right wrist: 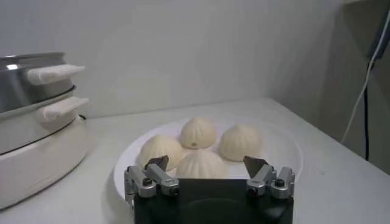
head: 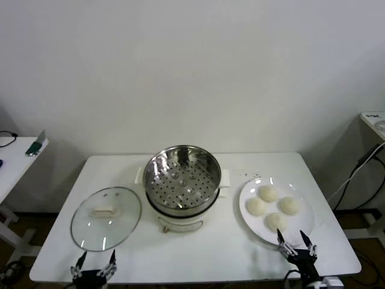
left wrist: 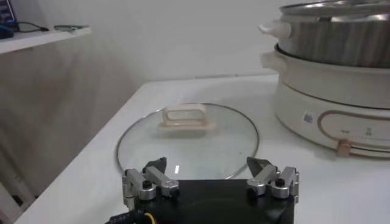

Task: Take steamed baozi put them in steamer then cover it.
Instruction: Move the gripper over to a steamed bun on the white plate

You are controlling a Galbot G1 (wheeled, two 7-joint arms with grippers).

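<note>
Four cream-white baozi [head: 272,208] lie on a white plate [head: 304,195] at the table's right; they also show in the right wrist view [right wrist: 198,164]. The empty steel steamer [head: 182,178] stands on its cream cooker base at the centre. The glass cover [head: 106,218] with its cream handle lies flat at the left; it also shows in the left wrist view [left wrist: 187,137]. My right gripper [head: 296,243] is open at the front edge, just before the plate; it also shows in its own wrist view [right wrist: 206,164]. My left gripper [head: 94,261] is open at the front edge, before the cover; it also shows in its own wrist view [left wrist: 207,165].
The white table [head: 228,253] stands against a plain wall. A side table [head: 12,156] with small items stands at the far left. Another surface and hanging cables [head: 355,174] are at the far right. The cooker base [left wrist: 332,100] stands close beside the cover.
</note>
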